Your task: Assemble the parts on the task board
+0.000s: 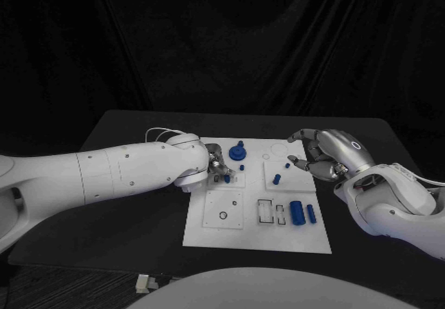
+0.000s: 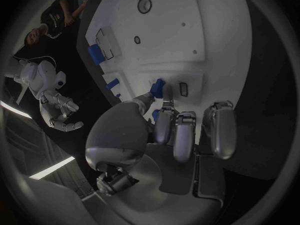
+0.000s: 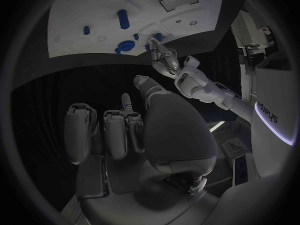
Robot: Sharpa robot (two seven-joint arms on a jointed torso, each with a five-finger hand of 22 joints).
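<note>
The white task board lies mid-table. My left hand hovers over its upper left part and pinches a small blue part between thumb and a finger, right above a square insert; the left wrist view shows that part at the fingertips. A round blue knob part stands just beyond the hand. My right hand hangs at the board's upper right edge, fingers loosely bent and apart, holding nothing. Its palm faces toward the board.
Two small blue pieces lie near the right hand. A large blue cylinder and a slimmer one lie at the board's lower right beside rectangular slots. A round recess sits lower left. Black table surrounds the board.
</note>
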